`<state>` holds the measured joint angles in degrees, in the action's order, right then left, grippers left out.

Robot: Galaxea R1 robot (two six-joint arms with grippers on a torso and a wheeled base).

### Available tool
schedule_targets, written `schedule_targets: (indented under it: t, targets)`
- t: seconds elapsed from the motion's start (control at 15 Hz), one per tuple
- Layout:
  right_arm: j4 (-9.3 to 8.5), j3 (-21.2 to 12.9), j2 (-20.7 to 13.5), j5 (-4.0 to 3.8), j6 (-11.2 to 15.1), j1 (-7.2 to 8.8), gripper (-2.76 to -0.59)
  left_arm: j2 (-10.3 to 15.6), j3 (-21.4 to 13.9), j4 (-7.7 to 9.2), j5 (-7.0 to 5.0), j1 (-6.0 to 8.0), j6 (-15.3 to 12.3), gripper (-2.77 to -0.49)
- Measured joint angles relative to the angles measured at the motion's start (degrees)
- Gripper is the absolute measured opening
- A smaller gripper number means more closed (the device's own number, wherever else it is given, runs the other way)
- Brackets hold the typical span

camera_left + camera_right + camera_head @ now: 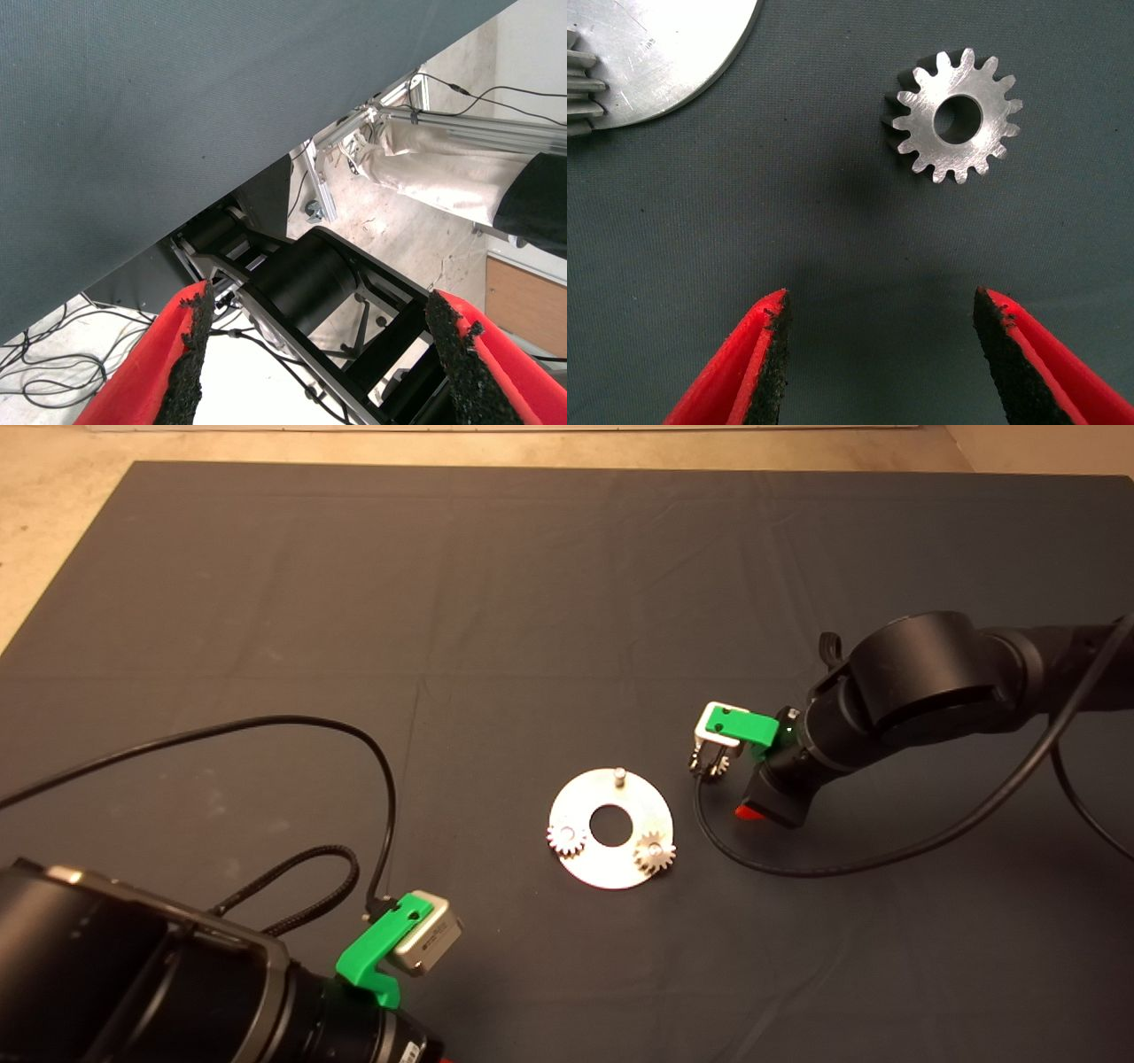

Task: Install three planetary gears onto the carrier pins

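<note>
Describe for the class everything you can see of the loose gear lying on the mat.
The loose gear is a small, dull-grey metal spur gear with about fifteen blunt teeth, a brushed flat face and a round centre hole. It lies flat on the dark mat, apart from the shiny disc. Nothing grips it: the right pincer hovers open beside it, not touching.

In the head view, the right wrist camera [728, 726] hides most of the loose gear [719, 763]. In the right wrist view, the disc [664, 53] runs past the frame's edge.
</note>
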<state>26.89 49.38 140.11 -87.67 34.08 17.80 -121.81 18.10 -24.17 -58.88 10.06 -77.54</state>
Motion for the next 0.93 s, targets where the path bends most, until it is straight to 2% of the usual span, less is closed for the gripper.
schedule_targets:
  t: [0.13,0.6,0.67,0.73,0.93]
  targets:
    - [0.0,0.86,-0.22,0.05,0.0,0.02,-1.75,-0.07,0.0,0.0,0.01,0.0,-0.02,-1.61]
    - [0.0,8.05,-0.41,-0.01,0.01,0.17,-1.62,-0.08,0.0,0.0,0.02,0.0,0.0,-1.61]
    - [0.0,8.47,-0.41,0.45,0.01,0.13,-1.49,-0.1,0.0,-0.02,0.02,0.0,0.0,-1.61]
    - [-0.13,8.55,-0.26,1.43,0.01,0.15,-1.44,-0.07,0.0,0.0,0.02,0.0,0.01,-1.61]
    - [-1.54,8.61,0.69,3.87,0.01,0.15,-1.44,-0.07,0.0,0.0,0.02,0.0,0.01,-1.61]
